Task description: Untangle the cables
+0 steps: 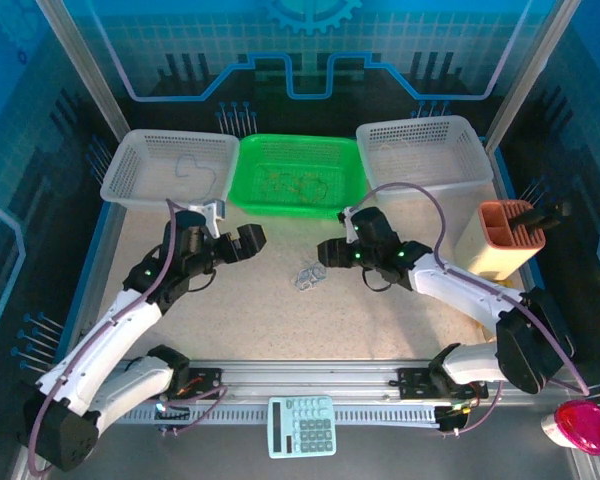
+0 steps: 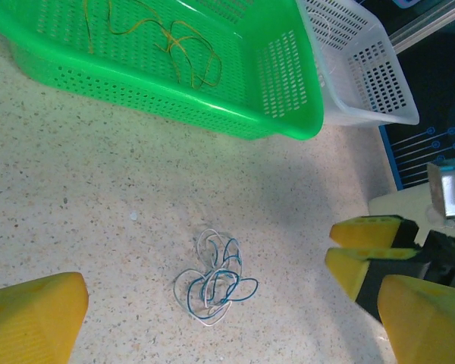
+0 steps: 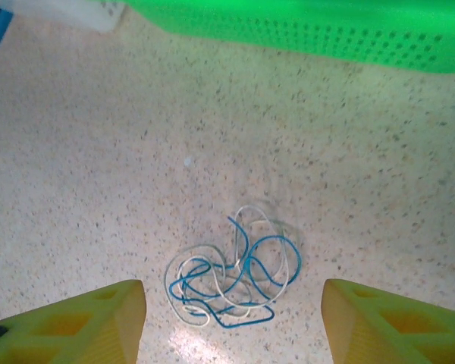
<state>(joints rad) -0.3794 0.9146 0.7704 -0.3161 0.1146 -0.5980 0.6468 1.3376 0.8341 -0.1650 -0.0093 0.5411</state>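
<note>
Tangle of blue and whitish cables (image 3: 231,277) on the speckled table (image 3: 98,114), lying untouched just ahead of and between the spread, empty fingers of the right gripper (image 3: 231,311). Left gripper (image 2: 227,315), jaws wide apart and empty, faces the tangle from the opposite side.
</note>
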